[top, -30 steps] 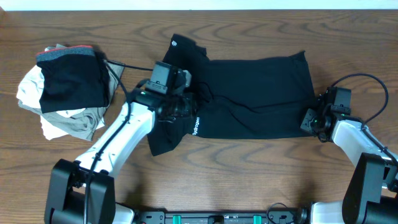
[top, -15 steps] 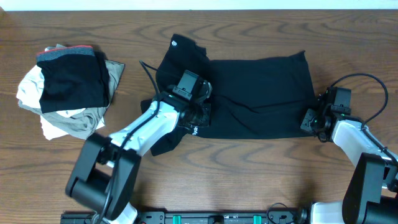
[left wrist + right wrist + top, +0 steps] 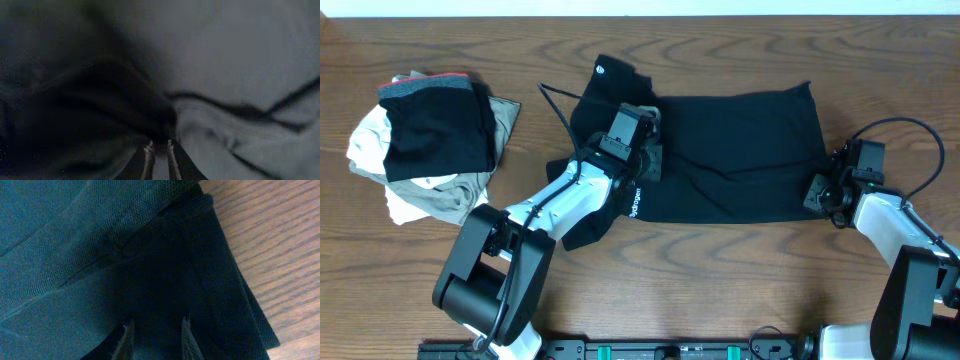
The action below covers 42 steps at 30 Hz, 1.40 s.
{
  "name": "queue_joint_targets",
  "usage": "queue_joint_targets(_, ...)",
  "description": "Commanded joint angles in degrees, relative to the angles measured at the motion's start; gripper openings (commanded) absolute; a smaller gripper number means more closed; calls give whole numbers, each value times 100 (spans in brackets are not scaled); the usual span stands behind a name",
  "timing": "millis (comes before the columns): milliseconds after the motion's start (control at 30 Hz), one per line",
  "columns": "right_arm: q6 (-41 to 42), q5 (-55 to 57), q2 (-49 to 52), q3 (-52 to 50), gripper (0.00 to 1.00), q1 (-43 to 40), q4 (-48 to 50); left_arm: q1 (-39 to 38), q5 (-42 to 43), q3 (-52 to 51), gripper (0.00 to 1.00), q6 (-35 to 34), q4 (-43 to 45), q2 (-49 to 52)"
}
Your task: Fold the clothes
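Pinching raised fold of black garment [image 3: 740, 150] near its left end, left gripper [image 3: 159, 149] fingers nearly closed. Garment lies on table [image 3: 720, 285], long axis left-right between arms. Right gripper [image 3: 156, 329] at right hem, fingers part-spread, grip unclear.

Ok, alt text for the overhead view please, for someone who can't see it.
A black garment lies spread across a wooden table, its left part crumpled, with the left tool pinching a fold there and the right tool at its right edge. A pile of other clothes sits at the far left.
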Motion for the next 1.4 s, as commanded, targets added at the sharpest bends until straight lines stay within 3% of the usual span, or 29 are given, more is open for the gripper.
queue_joint_targets(0, -74, 0, -4, -46, 30, 42, -9, 2, -291, -22, 14, 2, -15, 13)
queue_joint_targets(133, -76, 2, -2, -46, 30, 42, -24, 7, 553, -11, 8, -11, -603, -120)
queue_joint_targets(300, -76, 4, -4, -46, 30, 42, -22, -22, 627, -11, 7, 83, -1338, -463)
queue_joint_targets(333, -76, 2, -4, -46, 30, 42, -22, -22, 621, -11, 15, 192, -1360, -522)
queue_joint_targets(367, -76, 2, -4, -46, 30, 42, -22, -22, 621, -11, 29, 337, -1355, -560)
queue_joint_targets(500, -76, 2, -2, -46, 30, 42, -24, -22, 619, -13, 49, 621, -1329, -529)
queue_joint_targets(533, -76, 2, -4, -46, 31, 42, -26, -33, 621, -13, 50, 664, -1329, -494)
queue_joint_targets(1067, -76, 2, -4, -46, 30, 42, -24, -133, 302, -13, 43, 787, -656, 400)
queue_joint_targets(1367, -76, 0, -4, -46, 31, 42, -44, -131, -822, -13, 44, 789, 1322, 501)
